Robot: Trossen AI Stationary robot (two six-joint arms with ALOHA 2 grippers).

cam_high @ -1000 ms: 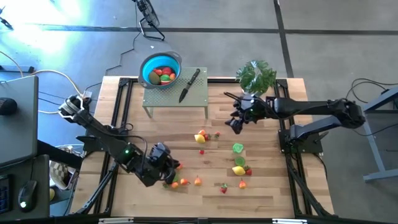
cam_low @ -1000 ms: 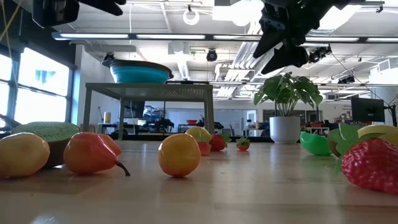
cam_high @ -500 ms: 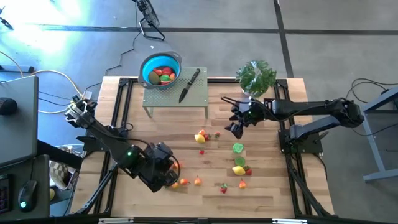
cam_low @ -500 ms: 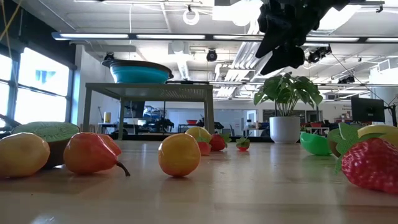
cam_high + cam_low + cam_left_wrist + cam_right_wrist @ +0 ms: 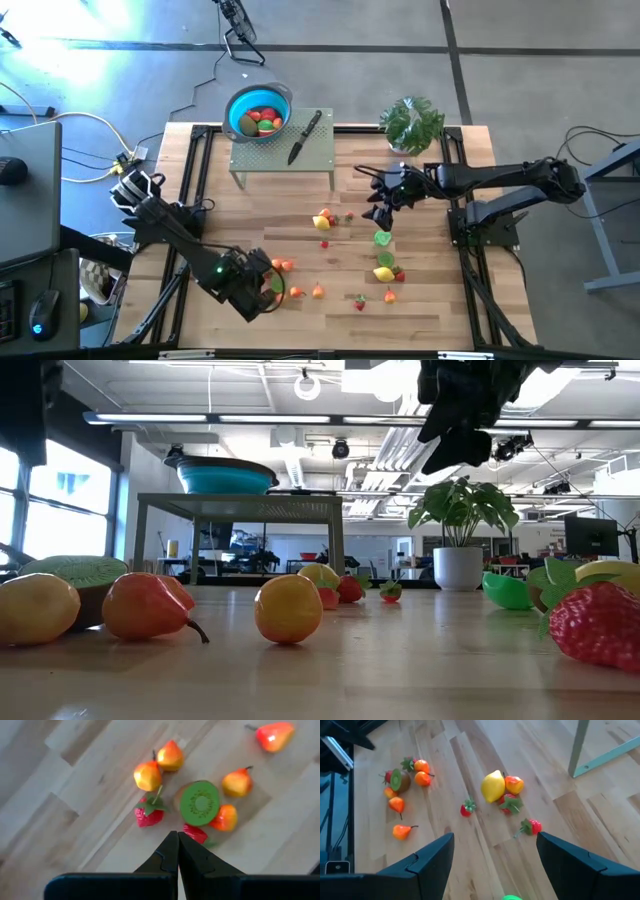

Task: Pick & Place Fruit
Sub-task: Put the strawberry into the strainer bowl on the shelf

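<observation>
**Two arms above scattered toy fruit, neither holding a piece**

The main risk, as a judgement: the left gripper (image 5: 175, 837) has its two dark fingers pressed tip to tip with nothing between them, so if it descends like this onto the crowded cluster beneath it, it will push pieces aside rather than take one; the pieces there lie touching or just beside each other, so a grasp aimed at one could nudge or pinch a neighbour, and the rounded plastic shapes would probably roll across the smooth wooden table (image 5: 430, 300).

That cluster sits near the table's front left: a brown kiwi half with a green cut face (image 5: 199, 803), a red strawberry with a green leaf cap (image 5: 148, 816), several orange-yellow pears (image 5: 147, 776) and a second red piece (image 5: 195, 833) just past the fingertips.

The right gripper (image 5: 495, 851) hovers above the table's right-middle with its fingers spread wide and empty, touching nothing; ahead of it lie a yellow lemon (image 5: 493, 786) and small red pieces; a bright green piece (image 5: 383, 238) lies just beside it in the overhead view.

More fruit already rests in the round blue bowl (image 5: 240, 100) at the far edge, on a low grey stand (image 5: 325, 155) also carrying a black-handled knife (image 5: 304, 137); a leafy green potted plant (image 5: 411, 122) stands near the right arm and could be brushed by a careless swing.
</observation>
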